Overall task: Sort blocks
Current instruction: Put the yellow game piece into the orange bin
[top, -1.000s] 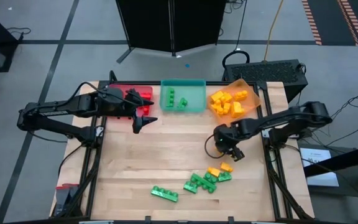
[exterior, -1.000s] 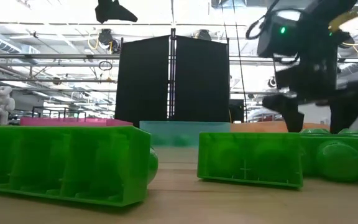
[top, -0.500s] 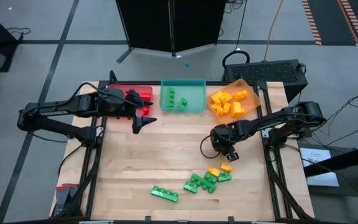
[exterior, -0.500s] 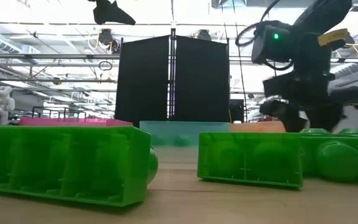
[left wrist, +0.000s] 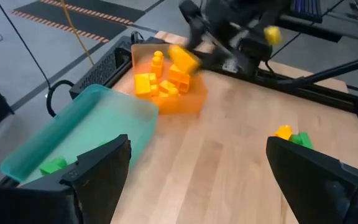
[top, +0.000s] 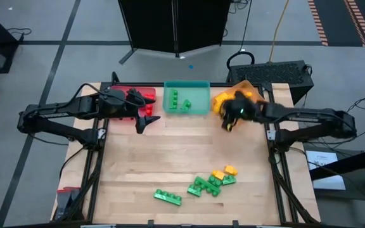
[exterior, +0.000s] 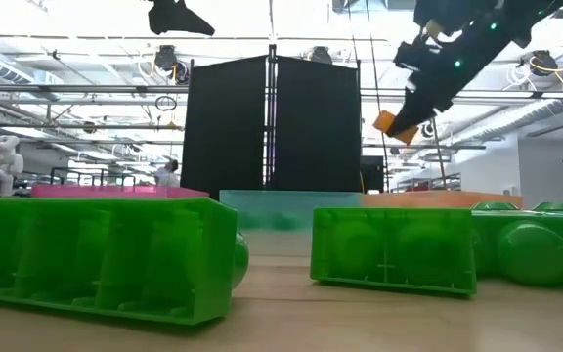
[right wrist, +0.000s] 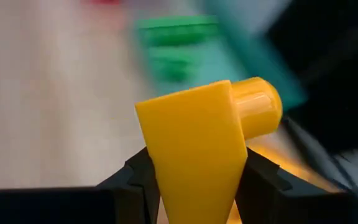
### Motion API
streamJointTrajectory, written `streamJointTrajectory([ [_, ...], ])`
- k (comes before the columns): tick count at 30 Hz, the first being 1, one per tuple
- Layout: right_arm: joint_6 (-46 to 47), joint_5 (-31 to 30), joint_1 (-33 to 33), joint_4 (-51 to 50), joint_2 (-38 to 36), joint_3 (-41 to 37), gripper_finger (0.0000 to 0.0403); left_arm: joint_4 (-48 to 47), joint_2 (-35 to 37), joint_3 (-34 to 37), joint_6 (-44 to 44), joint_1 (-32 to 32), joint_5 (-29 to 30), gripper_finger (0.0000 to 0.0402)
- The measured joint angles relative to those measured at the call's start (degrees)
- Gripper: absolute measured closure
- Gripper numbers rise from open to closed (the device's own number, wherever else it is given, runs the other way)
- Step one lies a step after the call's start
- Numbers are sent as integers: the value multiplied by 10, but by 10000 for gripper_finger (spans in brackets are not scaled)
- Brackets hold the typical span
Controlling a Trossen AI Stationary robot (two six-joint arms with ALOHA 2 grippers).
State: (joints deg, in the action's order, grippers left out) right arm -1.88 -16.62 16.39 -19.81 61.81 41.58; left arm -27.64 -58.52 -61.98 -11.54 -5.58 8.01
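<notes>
Yellow block (right wrist: 197,146) pinched in right tool (right wrist: 194,180), above orange tray (top: 233,104).

Overhead, the light on my workspace is even and diffuse; the wooden table (top: 170,158) shows only faint, soft shadows under my arms. At table height, bright ceiling fixtures in the hall behind wash out the upper background, so my right gripper (exterior: 409,112) reads as a dark silhouette against glare. The green blocks (exterior: 101,254) nearest that lens are large and slightly soft. From my right wrist, the yellow block (right wrist: 204,149) between my fingers is sharp (everything beyond it smears into streaks of colour). From my left wrist, my far arm and the block it holds are motion-blurred.
</notes>
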Motion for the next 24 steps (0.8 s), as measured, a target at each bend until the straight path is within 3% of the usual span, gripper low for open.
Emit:
streamJointTrajectory([
  [9, 107, -68, 201, -59, 10, -37, 264, 2, 0, 0, 3, 0, 8, 29],
  [16, 95, -36, 249, -44, 61, -61, 263, 2, 0, 0, 15, 0, 13, 29],
  [18, 85, -1, 249, -46, 65, -54, 224, 1, 0, 0, 15, 0, 13, 29],
  [22, 107, 17, 247, -67, 59, -17, 97, 1, 0, 0, 14, 0, 12, 29],
  [24, 114, 20, 248, -90, 51, 17, 55, 1, 0, 0, 14, 1, 12, 29],
])
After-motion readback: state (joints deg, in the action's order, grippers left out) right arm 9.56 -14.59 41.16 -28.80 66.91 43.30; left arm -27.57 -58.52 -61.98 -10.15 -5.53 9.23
